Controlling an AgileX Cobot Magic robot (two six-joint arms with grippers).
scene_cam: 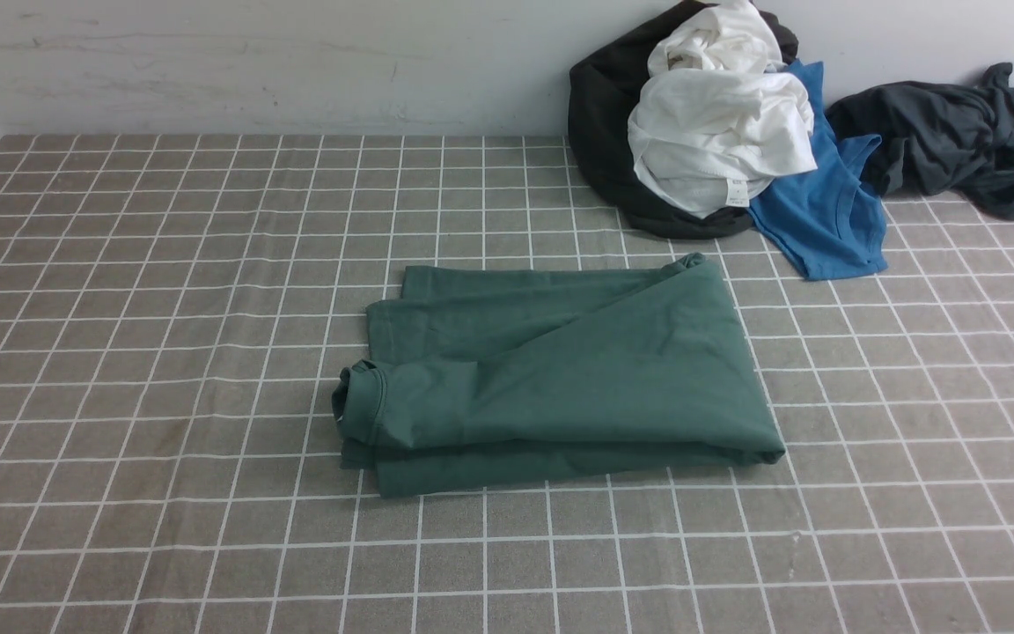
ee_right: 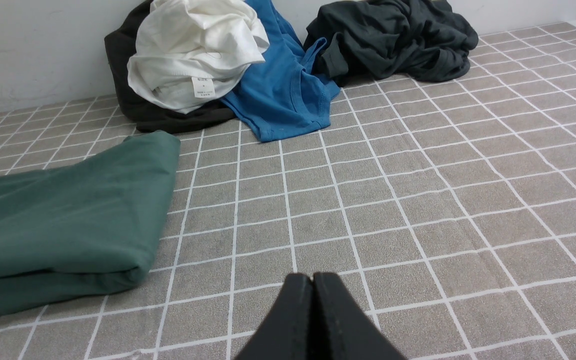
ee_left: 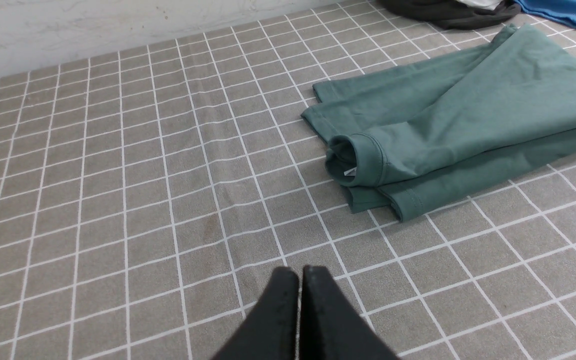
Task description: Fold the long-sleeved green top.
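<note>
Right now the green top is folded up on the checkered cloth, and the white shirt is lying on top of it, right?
Not quite. The green top is folded on the checkered cloth, but the white shirt sits on the clothes pile by the wall, apart from it. The front view shows this.

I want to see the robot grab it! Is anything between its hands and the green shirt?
No. Only bare checked tablecloth lies between each shut hand and the green top. The clothes pile sits behind it.

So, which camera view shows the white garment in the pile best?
The right wrist view: the white garment is large there, its tag clear. The front view shows it whole but farther away. The left wrist view catches only a sliver at the picture's edge.
</note>
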